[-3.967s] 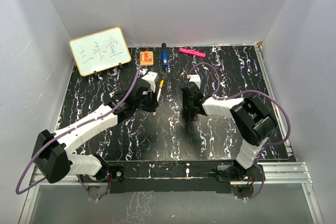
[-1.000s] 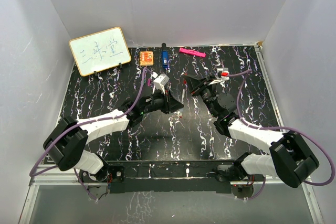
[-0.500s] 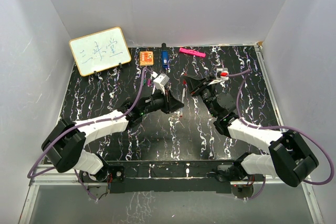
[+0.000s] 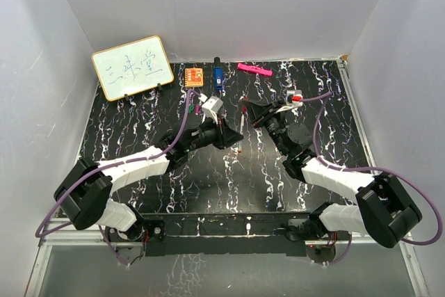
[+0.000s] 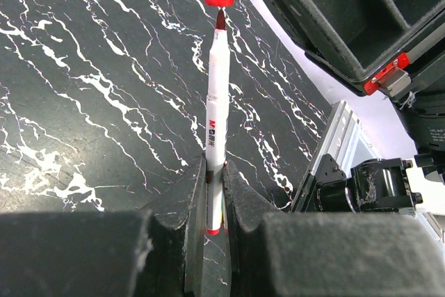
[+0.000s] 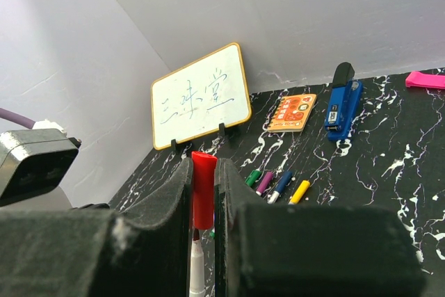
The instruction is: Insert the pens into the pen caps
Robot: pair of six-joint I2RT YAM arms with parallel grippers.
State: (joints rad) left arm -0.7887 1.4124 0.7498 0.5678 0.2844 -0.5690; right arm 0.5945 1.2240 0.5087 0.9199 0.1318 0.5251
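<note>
Marbled table below — left gripper's pen tip at right gripper's red cap.

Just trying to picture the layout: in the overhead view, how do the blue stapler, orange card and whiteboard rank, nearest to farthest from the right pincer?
From the right pincer:
1. The blue stapler, at the back edge, slightly to its left.
2. The orange card, further left along the back.
3. The whiteboard, propped in the far-left back corner.
</note>
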